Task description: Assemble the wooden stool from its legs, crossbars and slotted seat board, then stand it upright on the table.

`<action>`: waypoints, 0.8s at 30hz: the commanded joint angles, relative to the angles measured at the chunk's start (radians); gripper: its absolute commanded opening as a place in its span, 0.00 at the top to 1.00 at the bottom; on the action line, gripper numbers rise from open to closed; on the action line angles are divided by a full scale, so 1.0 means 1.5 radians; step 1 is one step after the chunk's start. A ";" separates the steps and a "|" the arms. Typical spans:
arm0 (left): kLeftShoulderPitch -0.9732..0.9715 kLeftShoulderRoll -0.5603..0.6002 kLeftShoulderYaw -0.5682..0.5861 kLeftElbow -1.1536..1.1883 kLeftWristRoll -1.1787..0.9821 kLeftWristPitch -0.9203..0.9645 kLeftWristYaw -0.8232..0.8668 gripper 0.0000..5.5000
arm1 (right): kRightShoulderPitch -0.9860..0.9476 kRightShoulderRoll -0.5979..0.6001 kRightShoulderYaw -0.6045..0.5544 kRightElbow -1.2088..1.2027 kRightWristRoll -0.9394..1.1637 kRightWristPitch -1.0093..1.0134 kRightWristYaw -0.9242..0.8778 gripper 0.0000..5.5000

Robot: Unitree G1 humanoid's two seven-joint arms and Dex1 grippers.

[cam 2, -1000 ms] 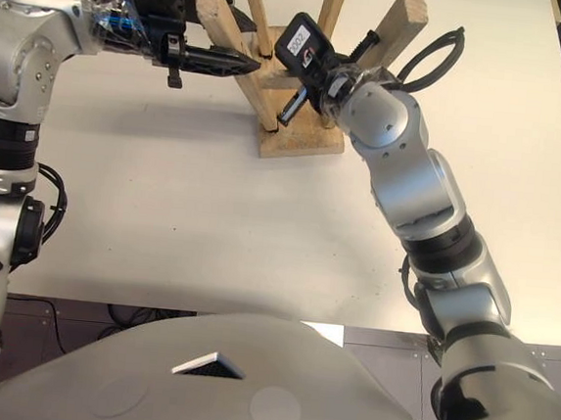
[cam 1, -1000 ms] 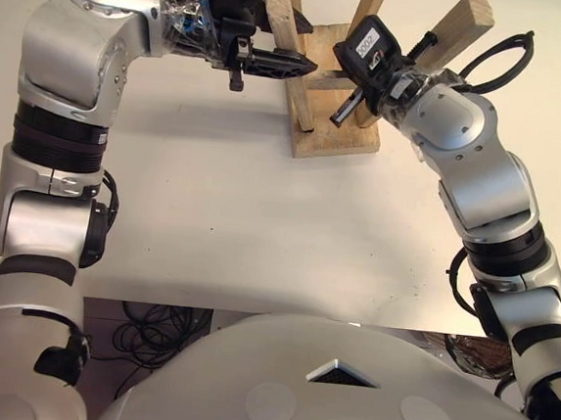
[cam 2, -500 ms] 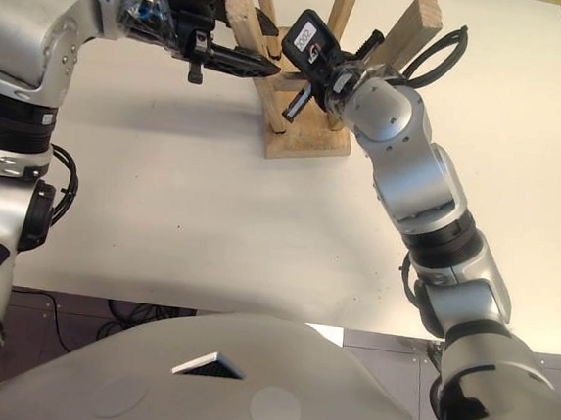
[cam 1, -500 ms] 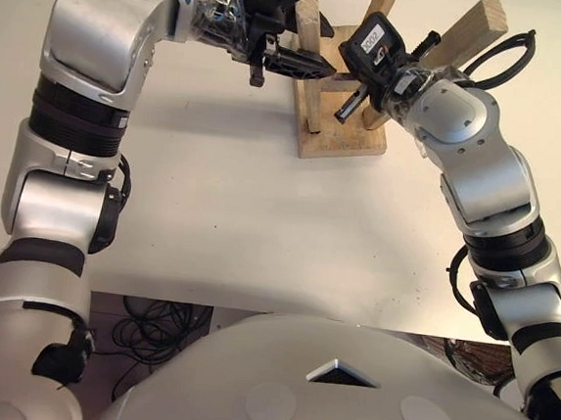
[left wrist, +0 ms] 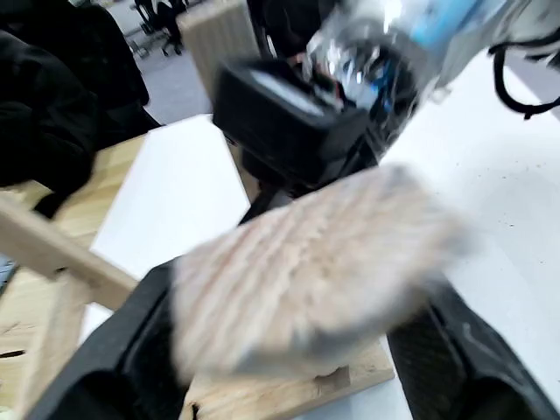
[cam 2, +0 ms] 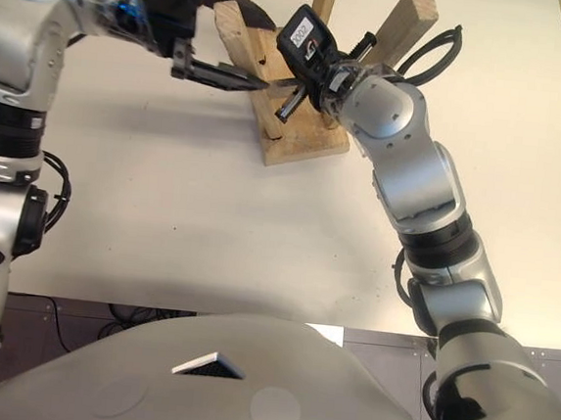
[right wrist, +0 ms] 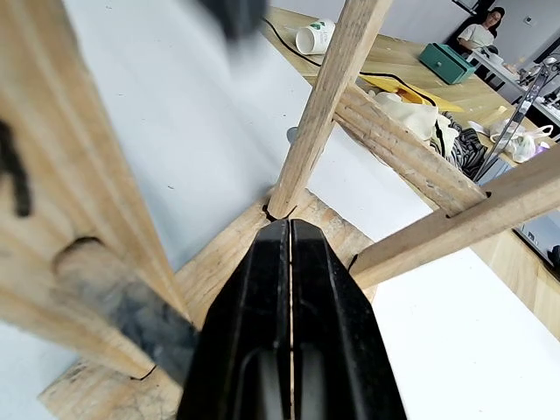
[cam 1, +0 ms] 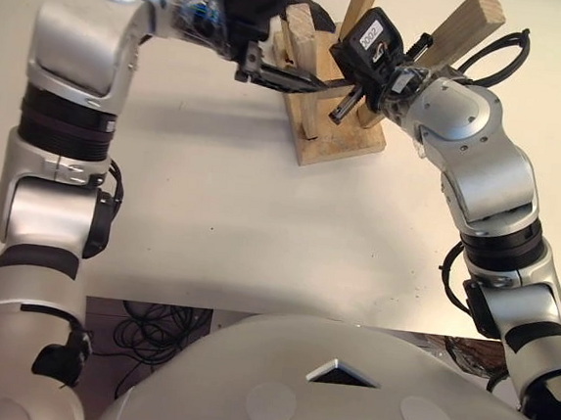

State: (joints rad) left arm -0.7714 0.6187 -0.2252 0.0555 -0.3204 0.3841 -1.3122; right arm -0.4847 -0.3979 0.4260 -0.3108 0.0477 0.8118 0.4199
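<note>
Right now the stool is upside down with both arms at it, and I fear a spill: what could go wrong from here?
1. The left gripper is at a leg well above the seat board, which rests on the table; a sideways pull might tip the stool or work the leg loose.
2. The right gripper, shut on nothing, sits low between the legs; turning the stool upright could jam it against the wood.

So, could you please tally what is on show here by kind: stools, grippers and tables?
wooden stool, legs pointing up: 1
grippers, namely left gripper and right gripper: 2
tables: at least 2
Total: at least 5
</note>
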 commanded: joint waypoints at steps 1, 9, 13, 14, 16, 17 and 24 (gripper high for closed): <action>-0.033 0.015 0.149 -0.022 -0.108 0.061 0.046 0.44 | 0.069 0.003 0.035 0.046 0.024 0.063 0.040 1.00; 0.078 -0.126 0.319 -0.060 -0.186 0.136 0.400 0.54 | -0.154 0.154 -0.279 -0.119 0.154 0.133 -0.068 1.00; 0.167 -0.149 0.301 -0.096 -0.156 0.180 0.506 0.64 | -0.282 0.132 -0.397 -0.107 0.197 0.186 -0.100 1.00; 0.194 -0.149 0.281 -0.121 -0.138 0.207 0.538 0.67 | -0.298 0.100 -0.410 -0.088 0.193 0.181 -0.096 1.00; 0.243 -0.163 0.254 -0.189 -0.127 0.272 0.604 0.71 | -0.307 0.021 -0.418 -0.044 0.178 0.161 -0.070 1.00; 0.259 -0.175 0.249 -0.218 -0.130 0.301 0.631 0.75 | -0.298 -0.006 -0.419 -0.022 0.176 0.145 -0.054 1.00; 0.321 -0.297 0.136 -0.300 -0.025 0.363 0.837 0.94 | -0.065 -0.085 -0.298 0.272 0.045 -0.205 0.047 1.00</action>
State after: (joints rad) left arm -0.3057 0.2122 0.0036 -0.3850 -0.4079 0.9231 -0.1223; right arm -0.6367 -0.5223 -0.0843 0.0256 0.1654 0.6011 0.4609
